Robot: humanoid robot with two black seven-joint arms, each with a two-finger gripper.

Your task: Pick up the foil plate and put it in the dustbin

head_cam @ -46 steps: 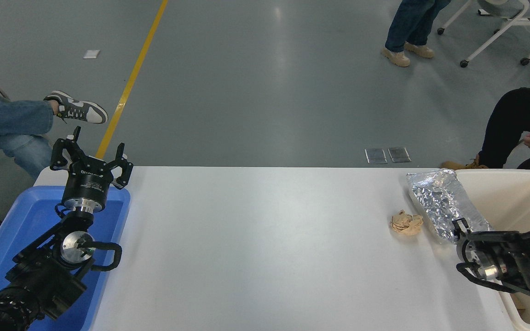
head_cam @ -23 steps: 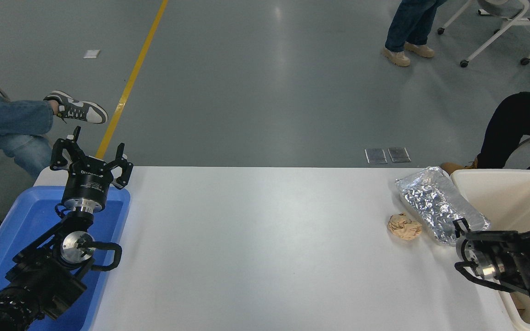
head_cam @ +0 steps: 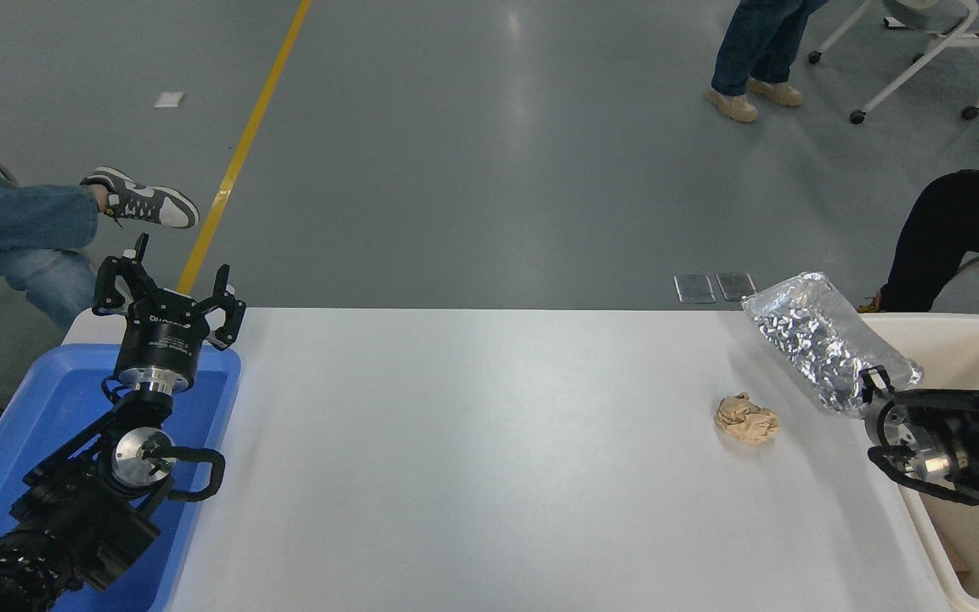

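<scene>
The right gripper [head_cam: 874, 384] is clamping the near end of the foil plate [head_cam: 821, 344], its fingers closed on the foil edge; the plate is hanging tilted above the table [head_cam: 472, 459], far end raised, just beside the dustbin [head_cam: 957, 348] at the table's right end. Judged from this position, the pick-up is complete and the transfer is under way: the plate is not yet over the dustbin opening, and carrying it across the rim and releasing it is outstanding. The left gripper [head_cam: 168, 293] is sitting parked at the lower left over the blue tub [head_cam: 22, 425], fingers spread wide and holding nothing. Count of items: one foil plate, one dustbin, one blue tub, one crumpled paper ball [head_cam: 746, 419] lying on the table near the plate but apart from it, two grippers. Parts of three persons are showing around the table's far side.
</scene>
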